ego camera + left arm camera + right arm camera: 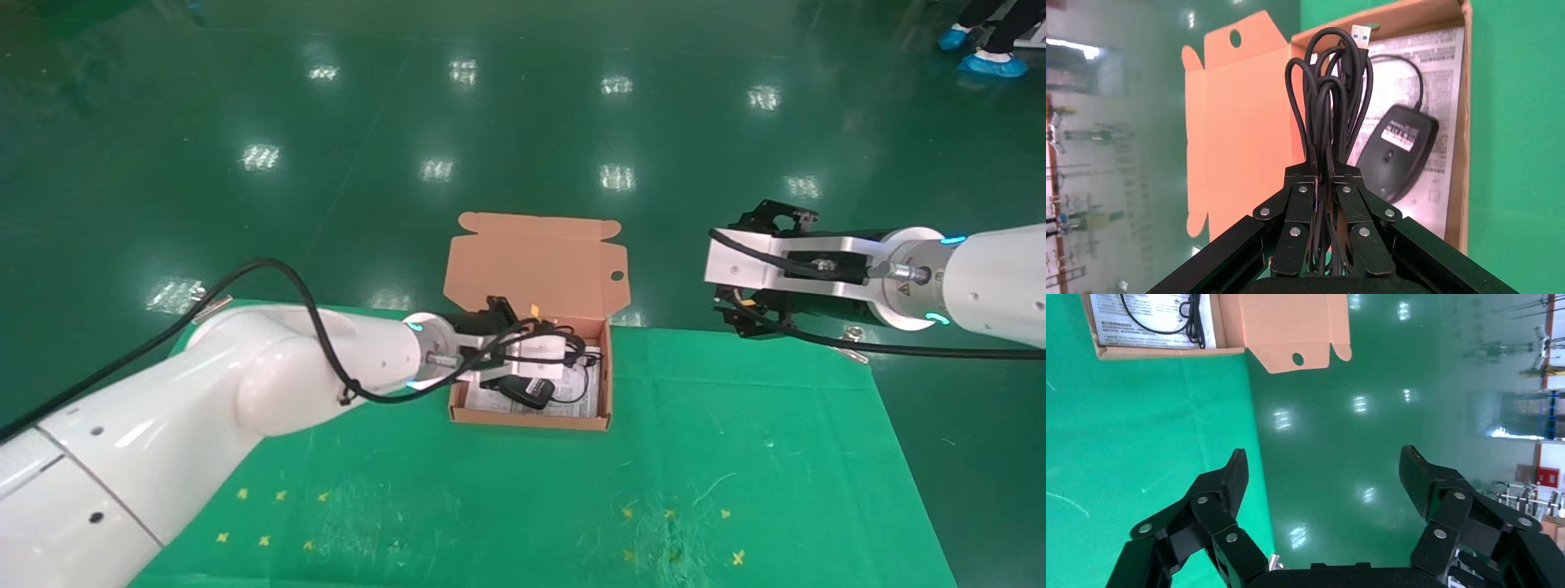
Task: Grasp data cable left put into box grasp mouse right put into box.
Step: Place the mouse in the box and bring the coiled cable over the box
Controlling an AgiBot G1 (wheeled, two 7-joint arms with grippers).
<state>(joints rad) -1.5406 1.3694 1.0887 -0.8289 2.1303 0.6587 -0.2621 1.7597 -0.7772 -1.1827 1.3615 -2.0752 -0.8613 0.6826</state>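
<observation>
The orange-brown cardboard box [531, 420] stands open on the green mat, its lid [1236, 122] folded back. Inside it the black mouse [1398, 156] lies underside up on a printed sheet, label showing; in the head view the mouse [527, 392] sits near the front wall. My left gripper [1321, 165] is shut on the data cable [1333, 92], a bundle of black loops with a silvery plug at its tip, held just above the box interior. In the head view the left gripper [564, 347] hangs over the box. My right gripper [727, 269] is open and empty, off to the right of the box past the mat's far edge.
The green mat [735, 457] covers the table; its far edge runs just behind the box. Beyond lies glossy green floor [1352, 404]. The box [1168, 352] shows in a corner of the right wrist view, with thin black cord on the sheet inside.
</observation>
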